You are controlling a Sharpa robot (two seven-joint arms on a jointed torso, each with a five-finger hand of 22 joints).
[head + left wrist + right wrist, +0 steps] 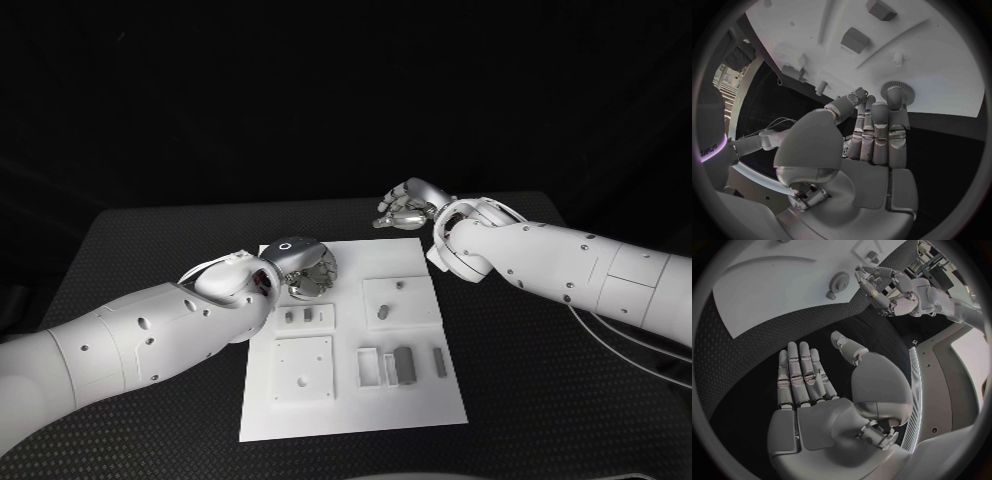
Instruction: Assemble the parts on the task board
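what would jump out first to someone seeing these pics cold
The white task board stands out brightly in the middle of the black table, with small grey parts set in its recesses. Two silver hands are apart at its far end: the left hand over the board's far left corner, the right hand open just beyond its far edge.

White task board (353, 415) flat in the middle of the black table, small grey parts (402, 362) near its right edge, round toothed gear (894, 90) at its far-left corner

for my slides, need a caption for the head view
Left hand at the task board's far left corner, right hand open beyond its far edge.
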